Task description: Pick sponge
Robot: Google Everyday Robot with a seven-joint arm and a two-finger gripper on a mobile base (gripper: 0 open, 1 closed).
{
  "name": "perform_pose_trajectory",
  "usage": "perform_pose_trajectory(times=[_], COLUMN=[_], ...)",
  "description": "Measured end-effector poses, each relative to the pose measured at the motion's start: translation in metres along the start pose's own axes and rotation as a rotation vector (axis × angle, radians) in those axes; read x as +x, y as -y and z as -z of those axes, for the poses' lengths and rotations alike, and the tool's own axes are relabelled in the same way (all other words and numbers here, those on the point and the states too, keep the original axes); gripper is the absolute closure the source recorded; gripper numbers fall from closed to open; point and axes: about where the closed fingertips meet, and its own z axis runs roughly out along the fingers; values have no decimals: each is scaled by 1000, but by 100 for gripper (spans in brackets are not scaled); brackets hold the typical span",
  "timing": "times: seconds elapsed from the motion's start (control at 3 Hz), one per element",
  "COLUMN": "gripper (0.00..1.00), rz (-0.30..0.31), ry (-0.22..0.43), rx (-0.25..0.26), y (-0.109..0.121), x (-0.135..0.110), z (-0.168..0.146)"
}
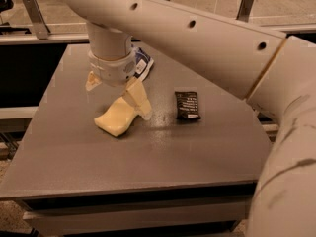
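Note:
The sponge [114,121] is a pale yellow foam block lying on the grey table [148,157], left of centre. My gripper [118,100] hangs from the white wrist right above it, pointing down. Its pale yellow fingers stand apart, one at the left [93,81] and a longer one [138,98] at the sponge's right rear edge. The far end of the sponge lies below the wrist between the fingers. I cannot tell if the fingers touch it. The sponge rests on the table.
A small flat black packet [187,105] lies to the right of the sponge. A blue and white packet [143,63] lies behind the wrist, partly hidden. My big white arm [212,48] spans the upper right. Metal rails run behind the table.

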Motion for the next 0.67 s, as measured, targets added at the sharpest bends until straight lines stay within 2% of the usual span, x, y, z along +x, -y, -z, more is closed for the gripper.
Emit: perform_pose_trajectory(times=[0.33, 0.67], gripper=[0, 16], rz=[-13, -12], ry=[11, 20], rx=[-23, -44], y=[-13, -22], x=[10, 14], z=[-11, -19])
